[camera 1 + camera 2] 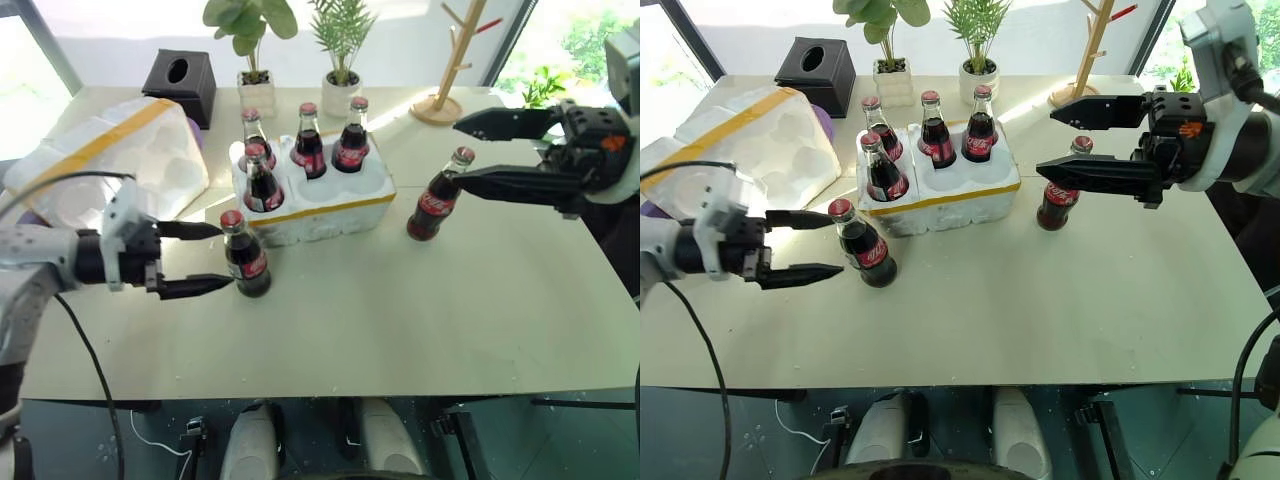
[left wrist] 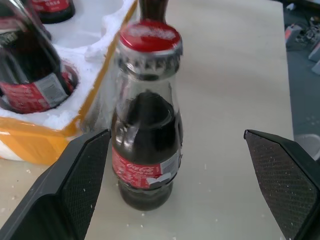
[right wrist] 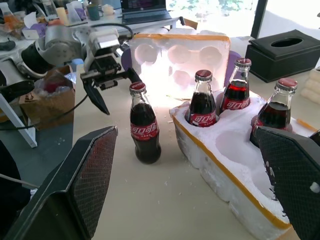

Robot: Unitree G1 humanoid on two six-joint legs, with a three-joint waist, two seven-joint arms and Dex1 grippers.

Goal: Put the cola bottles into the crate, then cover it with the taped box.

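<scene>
Left tool (image 1: 205,258) wide open, fingers either side of loose cola bottle (image 1: 245,255), lower left of frame, beside crate (image 1: 330,205). Right tool (image 1: 475,155) wide, empty, upper right. Glass: rigid, smooth, breakable; best gripped around labelled body.

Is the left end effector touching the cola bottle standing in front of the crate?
Apart. The left wrist view shows table on both sides of the cola bottle between it and the left end effector, whose fingers stand wide open.
</scene>
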